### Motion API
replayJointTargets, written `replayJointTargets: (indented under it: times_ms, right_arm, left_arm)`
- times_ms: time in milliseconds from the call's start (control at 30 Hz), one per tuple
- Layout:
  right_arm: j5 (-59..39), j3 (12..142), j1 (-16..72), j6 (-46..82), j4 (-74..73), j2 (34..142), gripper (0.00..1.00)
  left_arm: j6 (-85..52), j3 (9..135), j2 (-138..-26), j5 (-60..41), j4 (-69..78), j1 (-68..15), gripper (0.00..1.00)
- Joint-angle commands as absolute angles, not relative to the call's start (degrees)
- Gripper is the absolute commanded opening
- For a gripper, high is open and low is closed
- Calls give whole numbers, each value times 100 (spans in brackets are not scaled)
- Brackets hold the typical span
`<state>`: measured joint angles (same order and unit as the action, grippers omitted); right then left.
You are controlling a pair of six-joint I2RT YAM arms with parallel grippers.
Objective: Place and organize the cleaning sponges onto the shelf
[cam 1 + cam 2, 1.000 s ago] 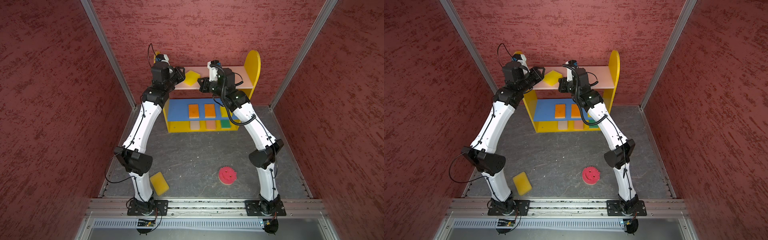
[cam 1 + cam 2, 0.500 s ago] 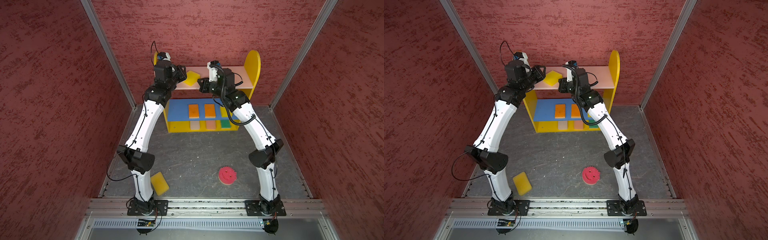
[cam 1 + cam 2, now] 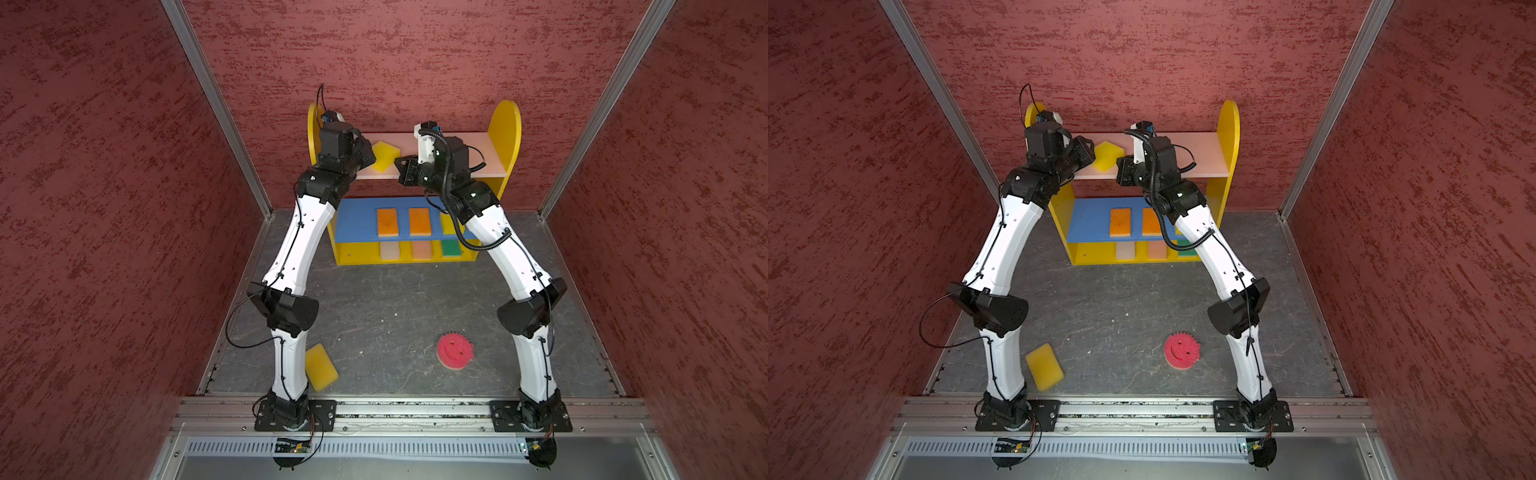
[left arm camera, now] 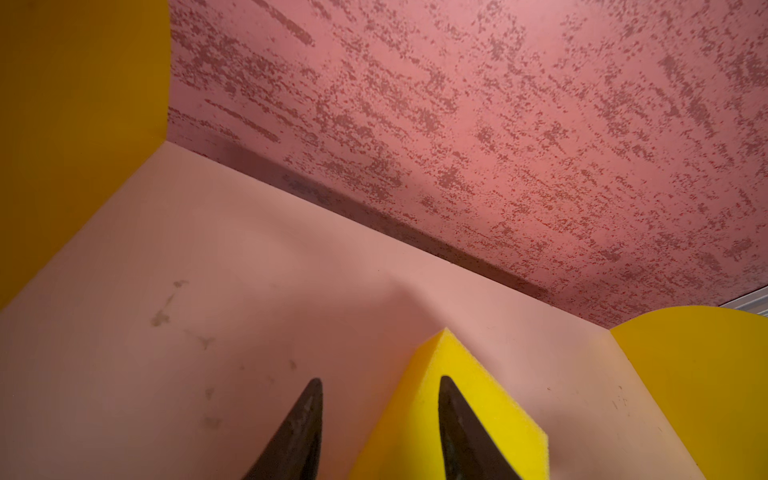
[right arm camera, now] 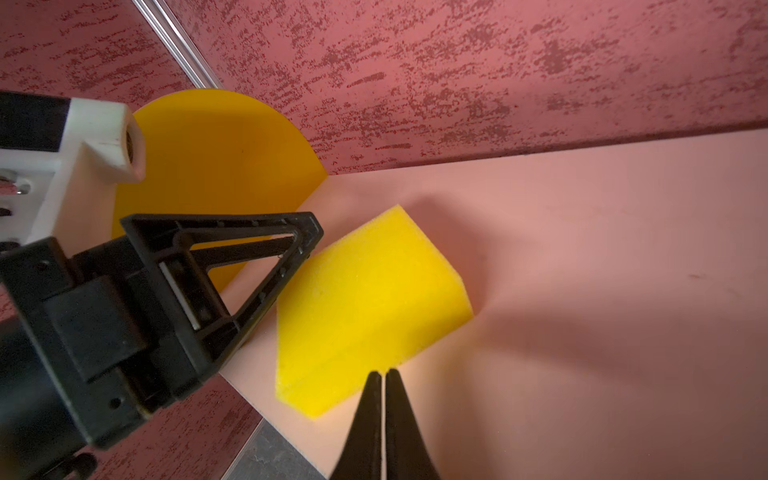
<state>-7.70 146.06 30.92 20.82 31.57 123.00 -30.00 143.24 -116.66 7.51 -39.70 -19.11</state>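
Note:
The shelf stands against the back wall. A yellow sponge lies askew on its pink top board, near the left panel. My left gripper is open over the sponge, one finger above it and the other off to its side. My right gripper is shut, its tips at the sponge's front edge. Two orange sponges lie on the blue board. Cream, peach and green ones lie on the bottom board. A yellow sponge and the round pink one lie on the floor.
Red textured walls close in on the grey floor on three sides. A metal rail with both arm bases runs along the front. The right arm hides part of a yellow sponge on the blue board.
My left gripper's jaws have spread a little wider over the yellow sponge on the top board, and the left arm has shifted slightly. The right arm has stayed put.

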Motion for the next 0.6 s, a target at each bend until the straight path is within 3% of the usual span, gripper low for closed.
replayJointTargets:
  times_ms: [0, 567]
  right_arm:
    - [-810, 14566, 3065, 2128, 3128, 12385, 8]
    - [-305, 14556, 3046, 2140, 3171, 12354, 9]
  left_arm:
    - [-3041, 14371, -11634, 565, -4228, -2044, 45]
    - [-3266, 13123, -10677, 421, -3759, -2241, 45]
